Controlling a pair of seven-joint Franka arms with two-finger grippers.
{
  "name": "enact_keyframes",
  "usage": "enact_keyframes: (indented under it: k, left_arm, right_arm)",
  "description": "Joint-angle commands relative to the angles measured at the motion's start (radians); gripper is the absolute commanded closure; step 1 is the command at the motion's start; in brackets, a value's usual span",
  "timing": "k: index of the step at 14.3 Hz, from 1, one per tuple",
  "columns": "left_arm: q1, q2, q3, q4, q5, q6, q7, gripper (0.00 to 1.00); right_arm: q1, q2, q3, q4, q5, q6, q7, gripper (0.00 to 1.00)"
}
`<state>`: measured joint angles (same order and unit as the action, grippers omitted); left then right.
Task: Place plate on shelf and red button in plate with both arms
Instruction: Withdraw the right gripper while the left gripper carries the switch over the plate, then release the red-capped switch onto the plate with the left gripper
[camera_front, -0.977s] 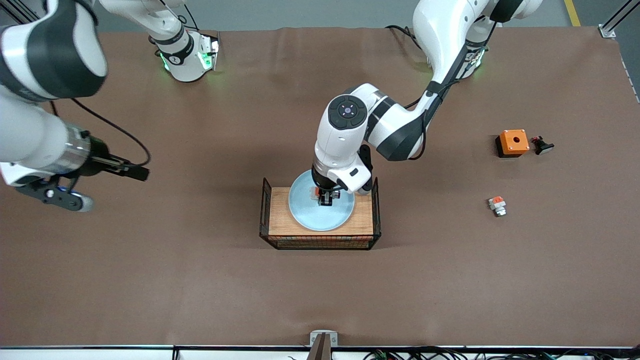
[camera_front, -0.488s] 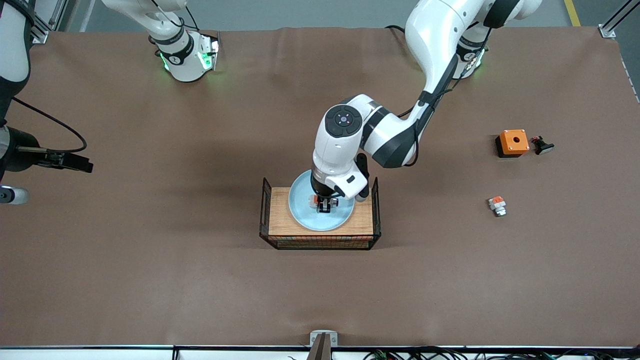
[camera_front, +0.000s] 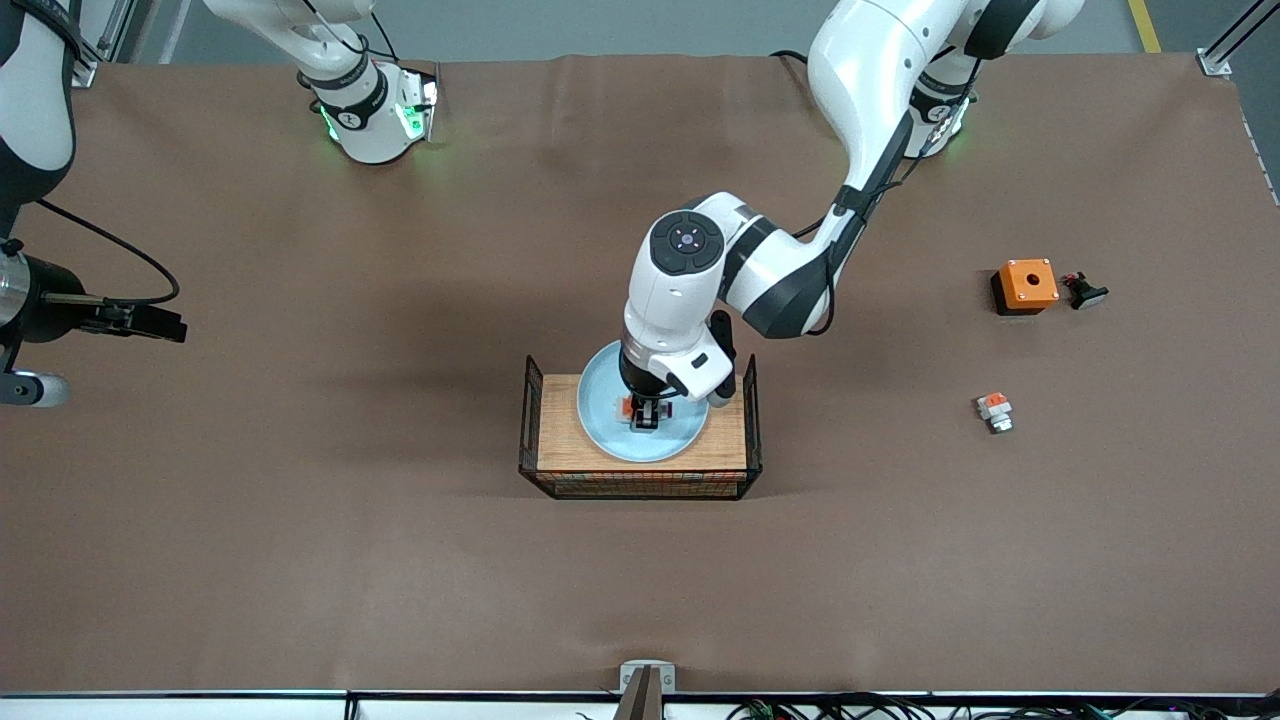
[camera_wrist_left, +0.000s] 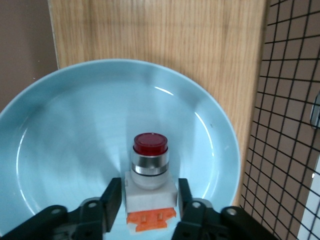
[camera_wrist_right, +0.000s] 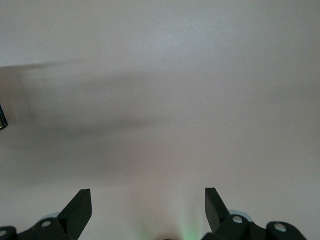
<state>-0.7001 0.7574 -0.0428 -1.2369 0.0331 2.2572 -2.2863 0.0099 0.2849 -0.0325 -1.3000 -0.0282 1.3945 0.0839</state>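
1. the red button (camera_wrist_left: 150, 177) lies on the plate (camera_wrist_left: 60, 130), near its middle, red cap pointing away from the wrist. the white body and orange block sit between the fingers (camera_wrist_left: 112, 197) of the left gripper (camera_wrist_left: 150, 200).
2. how it will handle, as a judgement: a small, light, rigid plastic part with a round metal collar. the cap and collar are rounded and likely to slip, so the flat sides of the white body are the place to pinch, which is where the fingers stand now.
3. in the left wrist view a thin gap shows between each finger and the white body, so the claw looks slightly spread and no longer pinching; the button seems to rest on the plate by its own weight.
4. the plate is glossy and shallow, probably slick and breakable. a light part could slide on it if nudged, so a straight upward retreat looks safest.
5. the plate sits on a wooden board (camera_front: 560, 440) inside a black wire basket (camera_front: 640, 488) at mid table.
6. the right gripper (camera_wrist_right: 148, 210) waits with its fingers spread wide and empty, over bare table at the right arm's end.
7. toward the left arm's end lie an orange box (camera_front: 1026, 284), a small dark part (camera_front: 1084, 291) beside it, and a white-and-orange part (camera_front: 995, 411) nearer the front camera.
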Motion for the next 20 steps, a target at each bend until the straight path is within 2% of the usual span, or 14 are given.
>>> enact_keyframes:
  k: [1,7,9,12,15,18,20]
  left_arm:
    - [-0.006,0.0,0.014,0.022,0.019,0.009,-0.021,0.0]
    - [0.069,-0.064,0.012,0.013,0.013,0.001,-0.012,0.0]
    - [0.092,-0.114,0.009,-0.009,0.01,-0.007,-0.007,0.0]
    - [0.143,-0.167,-0.003,-0.01,0.008,-0.069,0.016,0.0]
    - [0.186,-0.217,-0.003,-0.036,-0.076,-0.135,0.21,0.0]
    - [0.218,-0.297,-0.003,-0.14,-0.082,-0.154,0.477,0.0]
    - [0.247,-0.329,-0.003,-0.189,-0.084,-0.154,0.652,0.0]
  right_arm:
    - [-0.028,-0.021,0.008,-0.021,-0.001,-0.002,-0.032,0.0]
    - [-0.041,-0.021,0.009,0.001,-0.006,0.003,-0.018,0.0]
    - [-0.042,-0.027,0.008,0.005,-0.001,-0.002,-0.021,0.0]
    - [-0.039,-0.059,0.009,0.007,0.002,-0.031,-0.023,0.0]
    - [-0.041,-0.07,0.009,0.034,0.016,-0.087,-0.027,0.0]
    - [-0.039,-0.09,0.013,0.064,0.024,-0.129,-0.021,0.0]
    - [-0.035,-0.14,0.017,0.058,0.027,-0.131,-0.018,0.0]
